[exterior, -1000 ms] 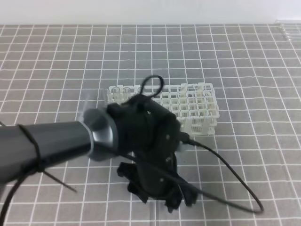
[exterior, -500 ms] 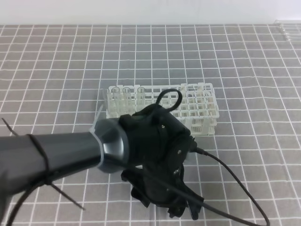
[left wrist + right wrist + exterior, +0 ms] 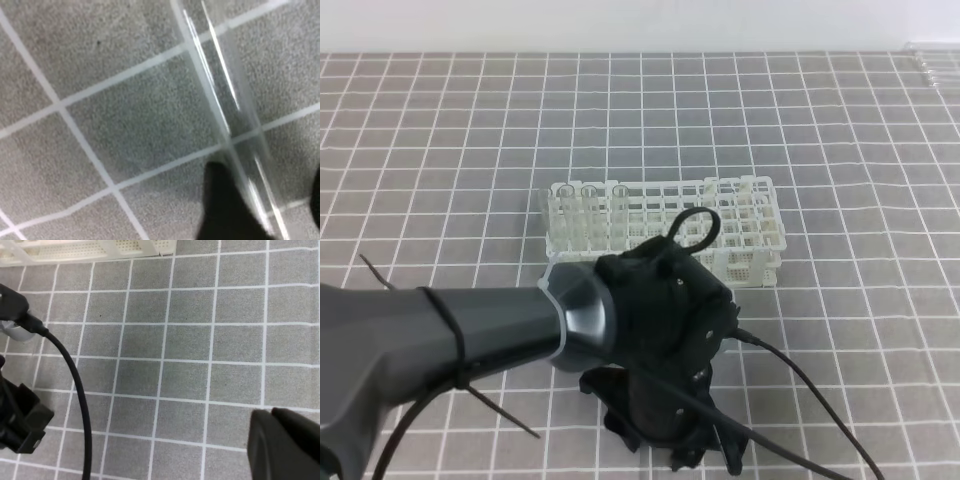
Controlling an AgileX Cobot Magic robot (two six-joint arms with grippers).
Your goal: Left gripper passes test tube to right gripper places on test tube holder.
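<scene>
One test tube lies between the left gripper's spread jaws, touching one.

The gridded mat is being viewed obliquely from above by the exterior camera. It is being imaged at very close range by the left wrist camera. The test tube holder, toward 12 o'clock, is being shared by the right wrist and exterior views.

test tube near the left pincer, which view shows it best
The left wrist view: the test tube lies on the gridded mat, crossing the frame diagonally, beside a dark fingertip of the left pincer. In the exterior high view the arm hides it. The right wrist view shows only mat, cable, test tube holder and the right pincer.
</scene>
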